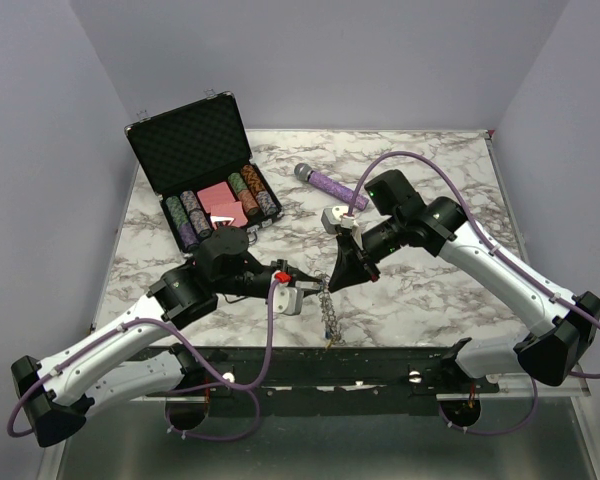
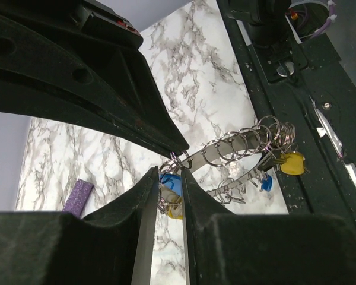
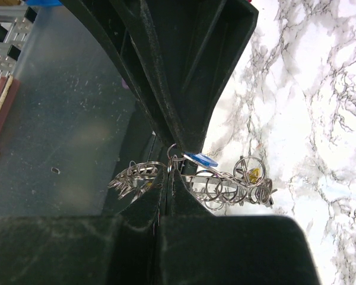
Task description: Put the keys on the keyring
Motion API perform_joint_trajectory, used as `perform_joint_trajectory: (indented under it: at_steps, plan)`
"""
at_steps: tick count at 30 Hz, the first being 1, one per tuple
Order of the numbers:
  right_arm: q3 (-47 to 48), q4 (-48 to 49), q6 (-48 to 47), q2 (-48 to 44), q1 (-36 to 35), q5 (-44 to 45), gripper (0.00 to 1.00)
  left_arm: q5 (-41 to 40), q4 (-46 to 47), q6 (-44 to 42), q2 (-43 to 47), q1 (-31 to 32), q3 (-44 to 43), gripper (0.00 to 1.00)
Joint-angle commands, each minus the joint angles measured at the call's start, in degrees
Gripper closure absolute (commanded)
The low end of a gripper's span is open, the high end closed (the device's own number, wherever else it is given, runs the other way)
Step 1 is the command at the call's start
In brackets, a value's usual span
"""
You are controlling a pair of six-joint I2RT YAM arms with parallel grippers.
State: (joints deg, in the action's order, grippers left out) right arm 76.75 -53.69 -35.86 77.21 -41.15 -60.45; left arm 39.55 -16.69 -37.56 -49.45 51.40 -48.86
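Table [image 1: 420, 290]: white marble pattern with grey veining. Keyring [image 2: 193, 160]: silver. Keys [image 2: 292, 163]: yellow and blue caps. Microphone [image 1: 330, 183]: purple. Case [image 1: 190, 135]: black, holding multicoloured striped chips [image 1: 252, 188]. Arms [image 1: 500, 265]: white with black joints. Cables [image 1: 271, 330]: purple.

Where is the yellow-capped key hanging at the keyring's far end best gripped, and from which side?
Pinch the yellow-capped key by its plastic cap, probably from the side facing away from the keyring: the cap sticks out clear there, while small split rings crowd its other side.
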Motion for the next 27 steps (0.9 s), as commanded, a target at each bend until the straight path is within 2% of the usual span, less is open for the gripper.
perform_joint_trajectory:
  at_steps: [1,5,14,17,27]
  plan:
    - [-0.1,0.4,0.7,0.0,0.1,-1.8,1.0,2.5,-2.2,-2.1,-0.7,0.0,-2.6,0.74]
    - [-0.1,0.5,1.0,0.0,0.1,-2.0,1.0,2.7,-2.8,-2.5,-0.9,0.1,-2.6,0.84]
    - [-0.1,0.9,1.8,0.1,0.2,-2.2,1.0,2.3,-5.3,-4.1,-1.3,0.5,-3.0,0.94]
    - [-0.4,1.0,2.1,0.0,0.1,-2.3,1.0,1.9,-6.2,-4.9,-1.2,0.6,-3.0,0.99]
    - [-1.2,3.0,5.3,0.0,0.4,-3.7,1.0,0.9,-6.4,-5.9,1.1,2.3,-0.2,1.0]
